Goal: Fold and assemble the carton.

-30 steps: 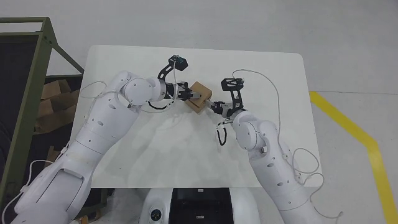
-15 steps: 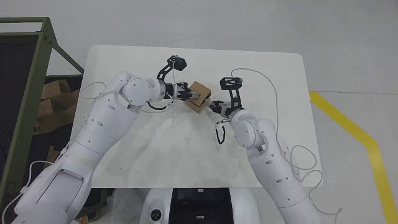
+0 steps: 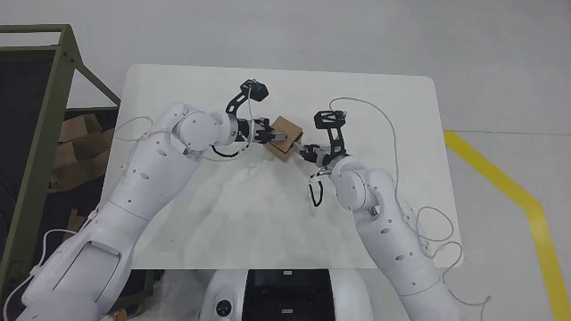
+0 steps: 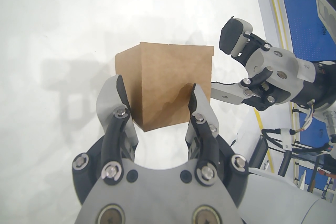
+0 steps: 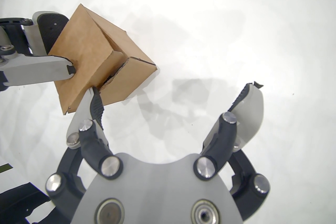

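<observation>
The left gripper [image 4: 157, 96] clamps its two black-padded fingers on opposite walls of the one carton [image 4: 168, 78], a small brown box of matte corrugated cardboard with sharp corners. The right gripper [image 5: 170, 101] is spread wide and holds nothing; one ribbed fingertip [image 5: 95, 104] touches the carton's folded flaps. The carton sits near the middle of the smooth white table [image 3: 375, 98].
</observation>
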